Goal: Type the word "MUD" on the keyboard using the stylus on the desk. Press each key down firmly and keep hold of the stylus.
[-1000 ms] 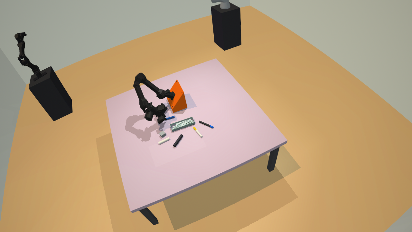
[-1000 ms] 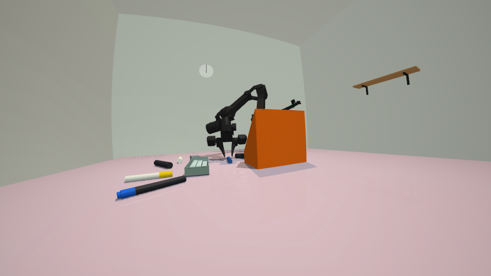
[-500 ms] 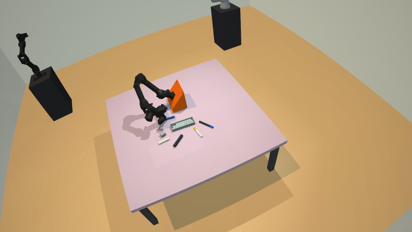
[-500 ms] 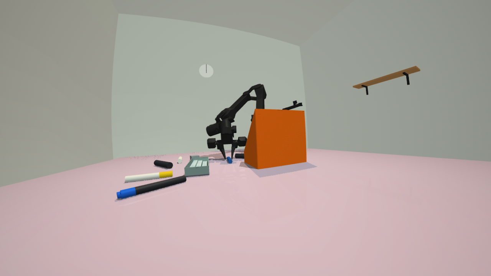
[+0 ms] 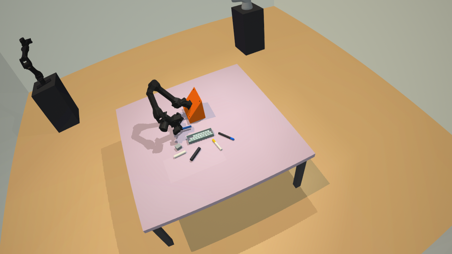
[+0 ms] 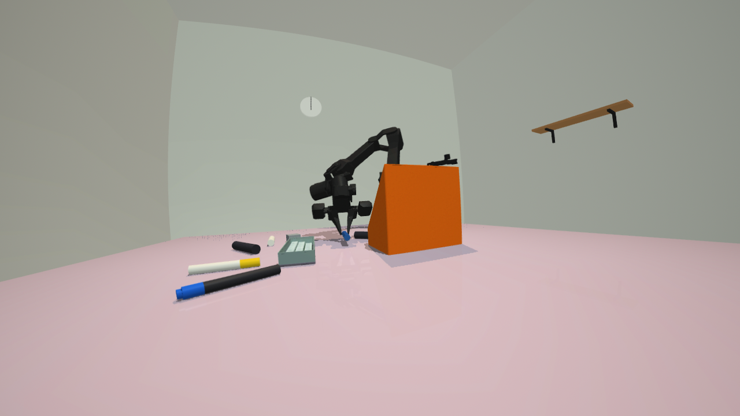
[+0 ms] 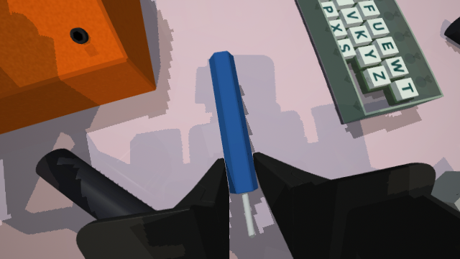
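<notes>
The blue hexagonal stylus has a thin grey tip at its lower end in the wrist view. My gripper is shut on the stylus near its tip end. The stylus lies roughly level, very low over the desk. The keyboard is a grey-green tray with white lettered keys. It stands to the right of my fingers in the wrist view. The U key is readable there. I cannot see the M and D keys there, and the top view is too far to read letters.
An orange wedge stands close to the gripper. A black cylinder lies beside the left finger. A grey block, white stick, black stick, yellow-capped marker and blue-capped marker surround the keyboard.
</notes>
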Available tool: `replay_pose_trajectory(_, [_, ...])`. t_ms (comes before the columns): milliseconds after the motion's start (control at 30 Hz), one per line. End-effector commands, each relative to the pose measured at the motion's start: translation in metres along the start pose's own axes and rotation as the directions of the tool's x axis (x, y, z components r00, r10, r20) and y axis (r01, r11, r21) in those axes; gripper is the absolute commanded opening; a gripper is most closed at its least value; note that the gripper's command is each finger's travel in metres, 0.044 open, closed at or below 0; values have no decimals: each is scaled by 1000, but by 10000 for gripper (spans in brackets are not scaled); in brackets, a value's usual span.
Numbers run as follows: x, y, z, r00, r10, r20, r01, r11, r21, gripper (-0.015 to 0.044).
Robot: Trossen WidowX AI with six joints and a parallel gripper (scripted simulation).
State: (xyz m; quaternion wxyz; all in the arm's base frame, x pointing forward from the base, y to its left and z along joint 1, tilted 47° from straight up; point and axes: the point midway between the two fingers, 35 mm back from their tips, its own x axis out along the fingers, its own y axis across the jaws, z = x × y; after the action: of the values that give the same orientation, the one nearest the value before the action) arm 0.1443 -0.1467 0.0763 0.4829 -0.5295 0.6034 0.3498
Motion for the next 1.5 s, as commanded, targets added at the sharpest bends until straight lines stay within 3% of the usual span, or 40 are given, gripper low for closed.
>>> replay_pose_trajectory(0, [-14,-2,6,1000,-6,-5,6,1000,5,0])
replay_pose_trajectory(367, [-27,0,16,1000,-2,-3,2,1000,14,0])
replay_pose_trajectory(933, [-12,9,30,991,89,-100,-40,910,412,0])
replay_pose_trajectory(1467, [-2,16,40,966,136,-221,64,701,710,0])
